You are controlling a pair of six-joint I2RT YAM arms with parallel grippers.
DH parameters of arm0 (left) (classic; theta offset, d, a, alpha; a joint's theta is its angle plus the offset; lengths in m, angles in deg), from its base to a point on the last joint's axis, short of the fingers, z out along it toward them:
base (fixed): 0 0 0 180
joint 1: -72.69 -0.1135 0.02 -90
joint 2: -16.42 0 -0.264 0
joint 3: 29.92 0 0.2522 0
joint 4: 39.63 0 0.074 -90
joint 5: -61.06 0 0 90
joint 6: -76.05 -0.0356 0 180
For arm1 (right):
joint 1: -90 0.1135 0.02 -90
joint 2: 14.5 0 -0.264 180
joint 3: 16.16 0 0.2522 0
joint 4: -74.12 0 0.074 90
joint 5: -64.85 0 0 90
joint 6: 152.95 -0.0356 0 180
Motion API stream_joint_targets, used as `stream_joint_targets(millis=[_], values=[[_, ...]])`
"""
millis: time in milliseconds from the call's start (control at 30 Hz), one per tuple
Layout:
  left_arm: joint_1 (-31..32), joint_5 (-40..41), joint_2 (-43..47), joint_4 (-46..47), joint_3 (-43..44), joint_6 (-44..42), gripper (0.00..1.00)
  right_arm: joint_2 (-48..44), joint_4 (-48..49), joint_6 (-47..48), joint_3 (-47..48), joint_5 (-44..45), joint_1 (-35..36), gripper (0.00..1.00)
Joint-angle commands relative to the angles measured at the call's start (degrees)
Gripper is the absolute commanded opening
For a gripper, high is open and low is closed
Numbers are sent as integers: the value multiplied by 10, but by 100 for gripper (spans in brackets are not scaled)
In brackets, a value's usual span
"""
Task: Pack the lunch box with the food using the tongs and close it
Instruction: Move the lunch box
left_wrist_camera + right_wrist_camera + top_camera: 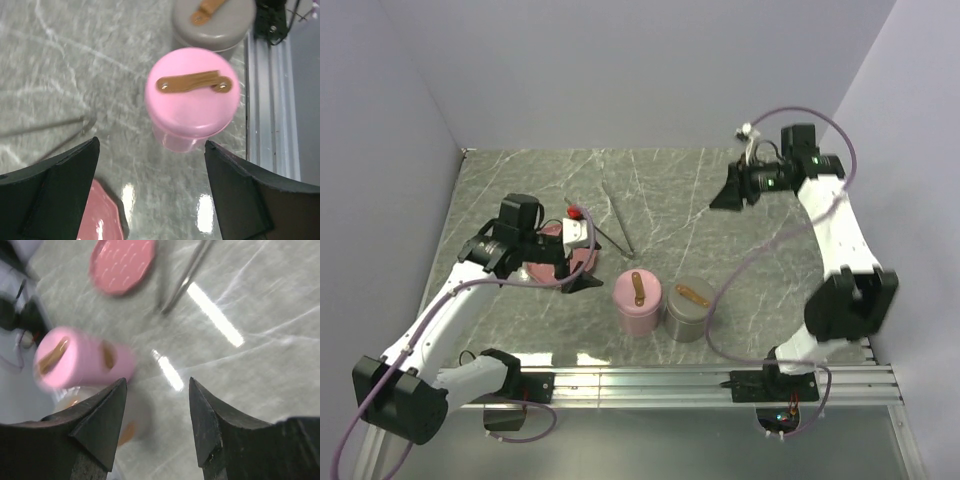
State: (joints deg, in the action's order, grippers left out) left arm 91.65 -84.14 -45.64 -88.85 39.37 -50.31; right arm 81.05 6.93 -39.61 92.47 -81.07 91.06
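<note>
The lunch box is a pink cylinder (638,303) with its lid on and a brown strap across the top; a grey one (690,308) stands against it. Silver tongs (615,218) lie on the table behind them. My left gripper (578,255) hangs open and empty over the right edge of the pink plate (545,270). In the left wrist view its fingers (60,190) frame bare table in front of the pink box (192,100). Raised at the back right, my right gripper (722,198) is open and empty (157,381). The food is out of view; the plate (122,265) looks bare but blurred.
Grey walls close the table at the back and on both sides. A metal rail (700,380) runs along the near edge by the arm bases. A small red thing (574,211) sits just behind the plate.
</note>
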Motion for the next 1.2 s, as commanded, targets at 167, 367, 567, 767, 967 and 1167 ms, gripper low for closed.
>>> stream_joint_targets(millis=[167,367,567,767,967,1167], values=[[131,25,27,79,-29,-54,85,-258,-48,108,-269,70,42,59],[172,43,-15,150,-36,-32,75,-383,18,154,-383,153,78,59],[211,41,-40,146,-28,-17,70,-432,51,153,-415,148,147,62],[238,57,-53,174,-30,9,61,-451,93,129,-430,167,201,65],[245,60,-74,152,-21,-6,51,-452,123,120,-453,171,230,73],[245,67,-91,135,-31,-18,50,-447,144,116,-475,183,267,75]])
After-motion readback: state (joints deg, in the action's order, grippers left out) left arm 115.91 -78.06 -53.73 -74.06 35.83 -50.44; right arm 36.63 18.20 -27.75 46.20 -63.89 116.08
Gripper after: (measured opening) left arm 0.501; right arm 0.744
